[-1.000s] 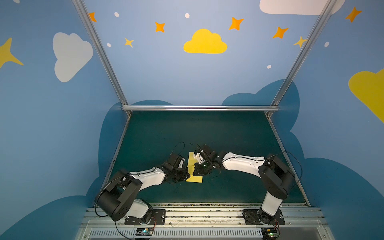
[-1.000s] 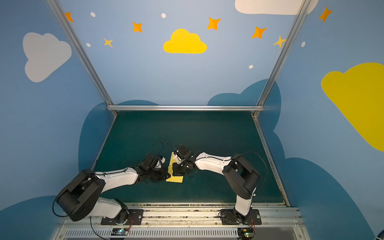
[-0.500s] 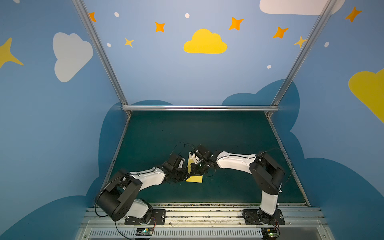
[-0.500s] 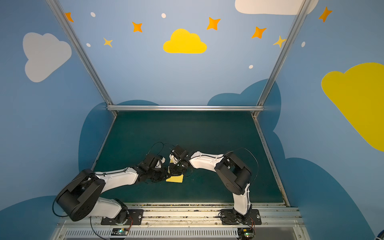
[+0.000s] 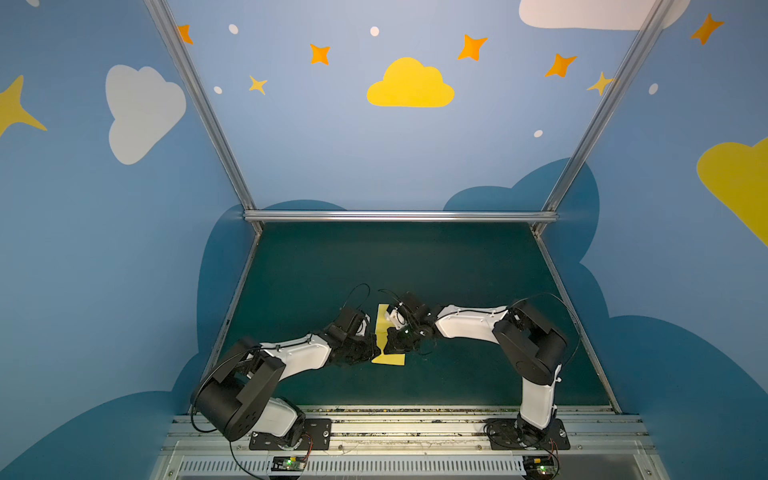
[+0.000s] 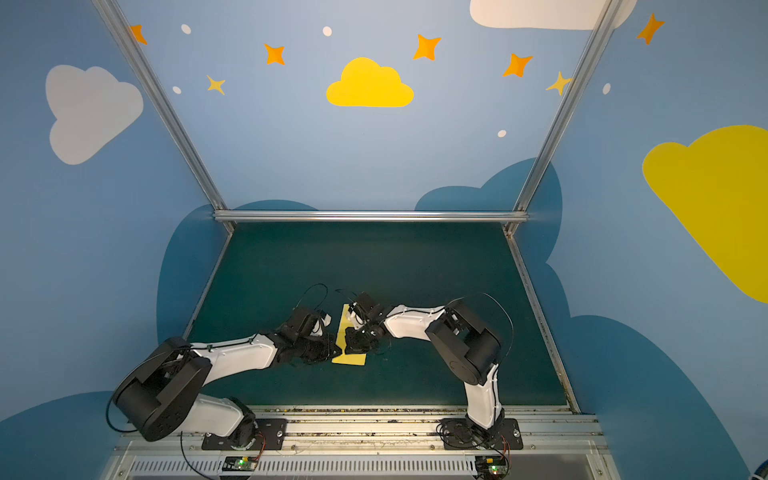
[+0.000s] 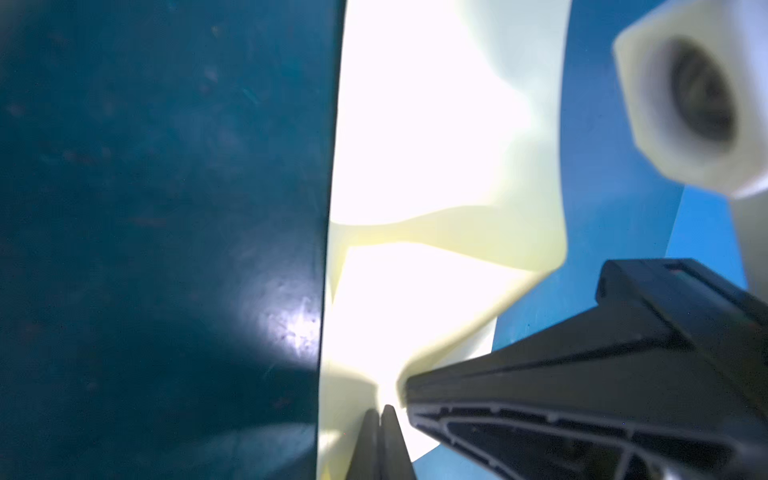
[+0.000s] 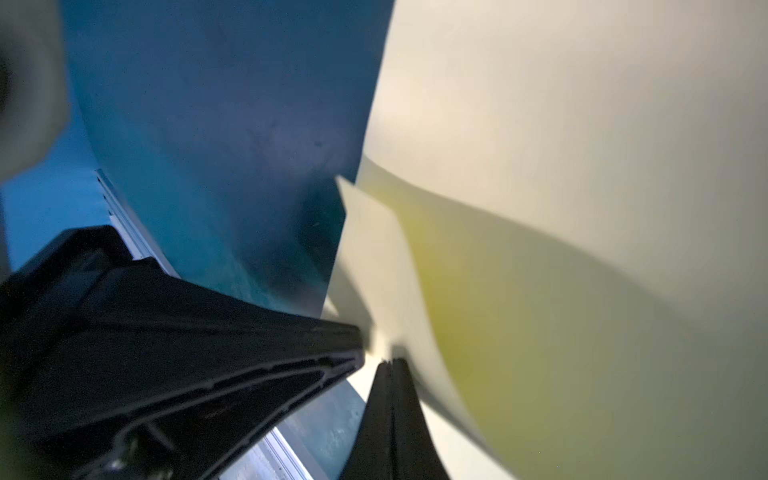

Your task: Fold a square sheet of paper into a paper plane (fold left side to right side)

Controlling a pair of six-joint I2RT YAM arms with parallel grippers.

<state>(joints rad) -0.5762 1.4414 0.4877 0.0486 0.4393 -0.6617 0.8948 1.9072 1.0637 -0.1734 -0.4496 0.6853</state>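
Note:
The square sheet of paper (image 5: 390, 360) (image 6: 351, 360) lies on the green mat as a narrow pale yellow strip, folded over on itself. Both grippers meet over its middle. My left gripper (image 5: 377, 351) (image 6: 335, 353) is shut, its tips (image 7: 380, 409) resting on the brightly lit paper (image 7: 415, 124). My right gripper (image 5: 389, 349) (image 6: 349, 346) is shut too (image 8: 392, 363), beside an upper layer of paper (image 8: 582, 124) that curls up and meets its tips. No paper shows between either pair of jaws. The grippers hide the middle of the strip in both top views.
The green mat (image 5: 415, 266) is fenced by blue painted walls and a metal bar (image 5: 399, 216) at the back. An aluminium rail (image 5: 395, 419) with both arm bases runs along the front. The right wrist camera housing (image 7: 698, 95) hangs close above the paper.
The right arm's elbow has swung left toward the middle, and its gripper has lowered over the paper. The left arm has stayed put. Both grippers stayed shut.

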